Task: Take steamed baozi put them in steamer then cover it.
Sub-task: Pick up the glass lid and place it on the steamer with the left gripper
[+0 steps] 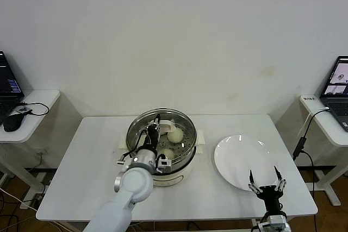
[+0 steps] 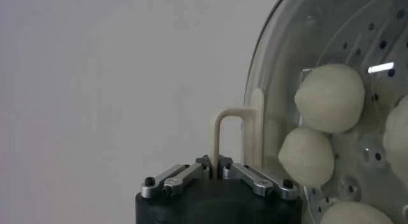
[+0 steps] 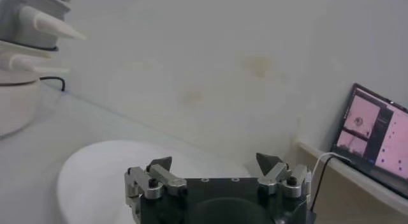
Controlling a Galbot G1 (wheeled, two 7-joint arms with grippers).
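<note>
Left pincer [image 2: 215, 163] gripping cover [image 1: 142, 129] handle, buns half-hidden

The left claw [image 1: 154, 132] sits clamped on the handle [image 2: 228, 134] of the lid [image 1: 142, 130], which hangs tilted over the steamer [image 1: 173, 158]. Beneath and beyond that claw the way is blocked: glass and pot rim crowd it, and the baozi [image 2: 329, 97] fill the tray just past the lid. On the claw's outer side the table [image 1: 87, 167] lies bare, with free room to swing away.

The right claw [image 1: 267, 184], jaws spread, hangs at the table's near edge. Right ahead of it lies the plate [image 1: 239, 158], flat and low, easy to pass over. Between plate and steamer runs a narrow bare strip of table.
</note>
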